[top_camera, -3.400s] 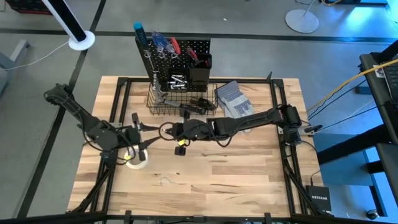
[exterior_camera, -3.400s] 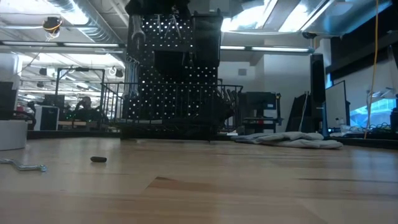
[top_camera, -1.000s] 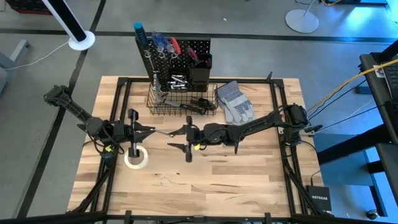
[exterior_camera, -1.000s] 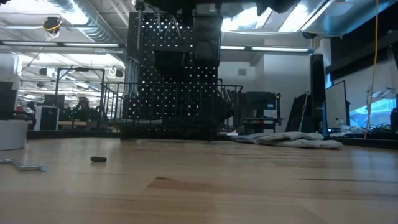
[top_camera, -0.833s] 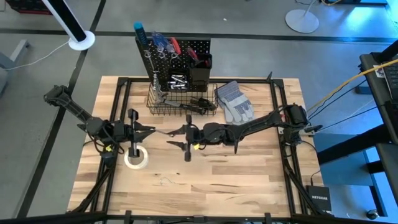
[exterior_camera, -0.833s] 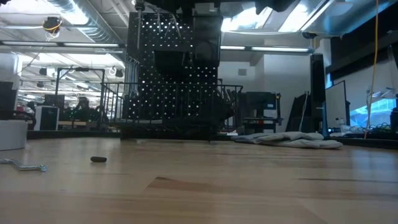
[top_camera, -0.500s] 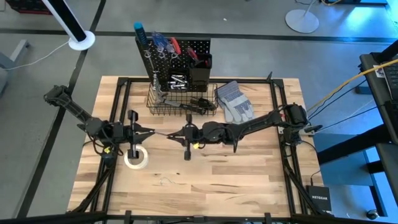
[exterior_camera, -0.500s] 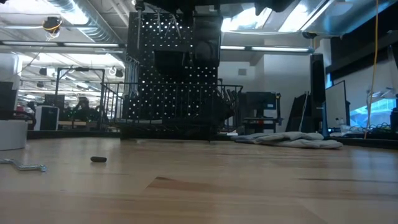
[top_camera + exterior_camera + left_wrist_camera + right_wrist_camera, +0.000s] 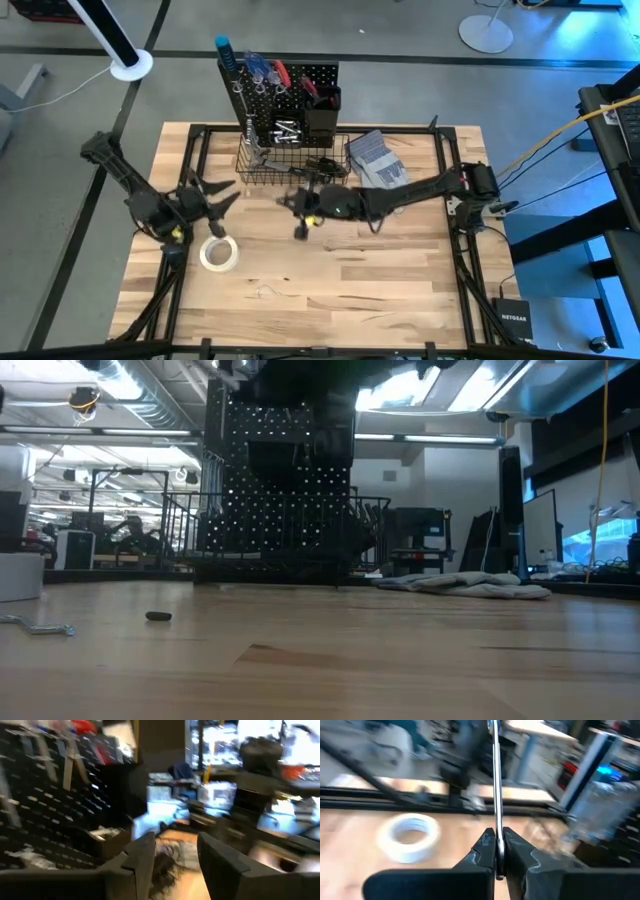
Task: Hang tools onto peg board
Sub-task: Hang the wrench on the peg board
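The right gripper (image 9: 496, 851) has its fingers (image 9: 482, 851) pinched tight on a slim silver wrench (image 9: 494, 780), gripped near one end so the long shaft runs straight out ahead of the fingertips; seen from overhead that gripper (image 9: 297, 205) sits just left of the frame's middle, close in front of the wire basket (image 9: 290, 170). From there the peg board (image 9: 290, 90) stands toward the top of the frame, directly beyond the basket, with other tools (image 9: 268, 72) already on its upper hooks and in the box bins (image 9: 322, 112). That, to my eye, is what the coming move depends on: the wrench's long axis has to be brought round to meet a free hook on the board face, and the right arm is both the carrier and the nearer one. The left gripper (image 9: 222, 192) hangs at centre-left with its fingers (image 9: 142, 857) spread apart and nothing between them; its wrist view looks along the board and past it to the grey gloves (image 9: 170, 855) on the worktop (image 9: 400, 280). The white tape roll (image 9: 219, 254) lies flat just below the left gripper, toward the lower left, not yet hung, and a small bent hook (image 9: 40, 626) rests on the boards at the low view's left edge
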Controlling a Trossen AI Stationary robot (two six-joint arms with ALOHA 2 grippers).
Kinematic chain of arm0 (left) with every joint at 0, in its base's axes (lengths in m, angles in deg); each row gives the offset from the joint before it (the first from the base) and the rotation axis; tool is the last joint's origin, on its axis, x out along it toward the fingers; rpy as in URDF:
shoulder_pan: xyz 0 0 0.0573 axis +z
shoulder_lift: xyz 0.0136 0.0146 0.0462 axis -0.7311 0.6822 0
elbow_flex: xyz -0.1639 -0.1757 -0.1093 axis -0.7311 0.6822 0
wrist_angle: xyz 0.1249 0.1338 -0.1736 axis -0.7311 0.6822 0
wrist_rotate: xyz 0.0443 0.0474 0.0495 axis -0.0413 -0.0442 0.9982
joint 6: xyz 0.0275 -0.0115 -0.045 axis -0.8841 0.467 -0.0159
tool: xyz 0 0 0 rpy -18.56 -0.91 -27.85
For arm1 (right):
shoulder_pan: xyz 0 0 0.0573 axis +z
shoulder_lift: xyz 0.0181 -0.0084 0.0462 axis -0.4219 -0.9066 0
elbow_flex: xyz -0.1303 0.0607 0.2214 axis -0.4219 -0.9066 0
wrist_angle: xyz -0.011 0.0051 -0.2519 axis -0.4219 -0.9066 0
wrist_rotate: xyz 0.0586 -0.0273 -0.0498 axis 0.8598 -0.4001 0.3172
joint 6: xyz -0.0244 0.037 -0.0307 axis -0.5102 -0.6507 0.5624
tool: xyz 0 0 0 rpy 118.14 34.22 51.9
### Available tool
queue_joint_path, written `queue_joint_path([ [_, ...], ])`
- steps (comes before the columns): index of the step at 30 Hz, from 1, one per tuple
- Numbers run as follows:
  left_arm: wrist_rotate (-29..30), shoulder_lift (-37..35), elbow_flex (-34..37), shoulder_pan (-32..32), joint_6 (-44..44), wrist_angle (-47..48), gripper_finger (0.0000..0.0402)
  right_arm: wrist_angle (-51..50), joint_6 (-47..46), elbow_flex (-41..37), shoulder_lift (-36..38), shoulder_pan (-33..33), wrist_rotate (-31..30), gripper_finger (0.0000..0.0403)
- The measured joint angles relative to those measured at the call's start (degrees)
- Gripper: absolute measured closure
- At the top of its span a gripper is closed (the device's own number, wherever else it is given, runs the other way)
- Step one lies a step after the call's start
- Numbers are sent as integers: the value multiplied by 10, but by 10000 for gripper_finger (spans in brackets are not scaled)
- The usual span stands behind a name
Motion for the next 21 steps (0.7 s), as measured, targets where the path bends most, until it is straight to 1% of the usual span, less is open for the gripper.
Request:
queue_joint_path([
  [2,1,2,0,-20,55,58,259,-29,-1,22,-12,-14,-14,385],
  [6,1,17,1,-52,193,184,262,-60,-1,62,-43,-36,-35,385],
  [8,1,27,1,-68,261,240,265,-61,-13,74,-53,-44,-51,385],
  [10,0,42,1,-84,329,288,268,-60,-26,88,-64,-53,-55,385],
  [12,-12,60,1,-99,390,330,269,-61,-41,98,-77,-62,-55,385],
  [16,-45,99,1,-118,477,363,270,-59,-72,109,-97,-79,-55,385],
  [21,-47,150,1,-125,493,361,270,-50,-99,109,-103,-99,-55,384],
])
